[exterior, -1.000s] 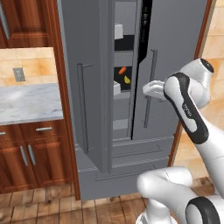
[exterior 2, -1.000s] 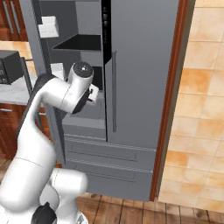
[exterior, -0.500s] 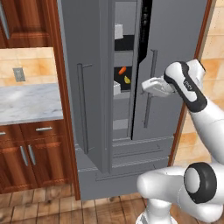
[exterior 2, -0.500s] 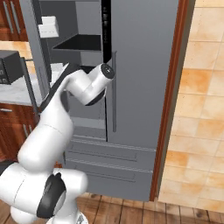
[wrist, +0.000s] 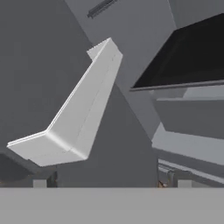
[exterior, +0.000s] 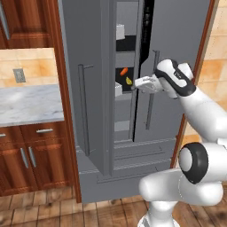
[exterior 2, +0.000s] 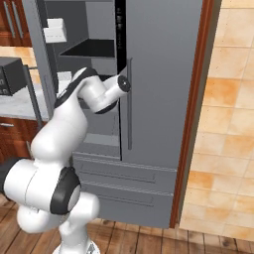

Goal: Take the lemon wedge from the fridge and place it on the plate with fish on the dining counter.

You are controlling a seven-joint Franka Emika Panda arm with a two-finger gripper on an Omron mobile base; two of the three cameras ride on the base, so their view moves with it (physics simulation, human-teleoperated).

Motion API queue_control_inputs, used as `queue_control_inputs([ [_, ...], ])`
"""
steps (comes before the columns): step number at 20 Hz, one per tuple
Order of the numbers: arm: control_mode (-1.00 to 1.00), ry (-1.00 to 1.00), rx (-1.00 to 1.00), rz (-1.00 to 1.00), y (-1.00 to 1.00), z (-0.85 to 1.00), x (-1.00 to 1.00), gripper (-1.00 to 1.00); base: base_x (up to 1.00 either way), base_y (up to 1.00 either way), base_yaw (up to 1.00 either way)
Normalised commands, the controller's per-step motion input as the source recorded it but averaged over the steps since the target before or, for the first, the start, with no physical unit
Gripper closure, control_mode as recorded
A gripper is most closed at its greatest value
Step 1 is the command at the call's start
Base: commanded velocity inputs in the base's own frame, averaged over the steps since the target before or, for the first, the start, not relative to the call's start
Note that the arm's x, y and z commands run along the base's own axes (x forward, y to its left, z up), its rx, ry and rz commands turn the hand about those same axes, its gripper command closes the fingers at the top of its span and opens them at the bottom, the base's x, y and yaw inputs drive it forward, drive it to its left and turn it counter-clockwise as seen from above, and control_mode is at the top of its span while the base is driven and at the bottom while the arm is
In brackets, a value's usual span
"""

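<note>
The grey fridge stands ahead with its left door swung open and its right door shut. In the gap between them, the tiny yellow lemon wedge lies on a shelf, just below a small orange item. My gripper reaches into that gap, right beside the wedge and slightly lower. In the hand view my gripper is open, fingertips far apart, facing a white door bin and a dark shelf. The plate and the dining counter are out of view.
A marble counter on brown cabinets sits left of the fridge, with a dark appliance on it. A white bin is fixed to the inside of the open left door, at upper-shelf height. A wooden panel and a tiled wall flank the fridge's right side.
The arm has stretched forward and the hand has moved left, from in front of the right door into the gap between the doors. The jaws stayed open.
</note>
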Motion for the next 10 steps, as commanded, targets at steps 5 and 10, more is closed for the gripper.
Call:
queue_control_inputs([
  [5,-1.00,-0.03,0.09,0.02,0.52,-0.01,0.56,-1.00,0.00,0.00,0.00],
  [10,-1.00,-0.01,0.01,0.02,0.41,0.00,0.09,-1.00,0.00,0.00,0.00],
])
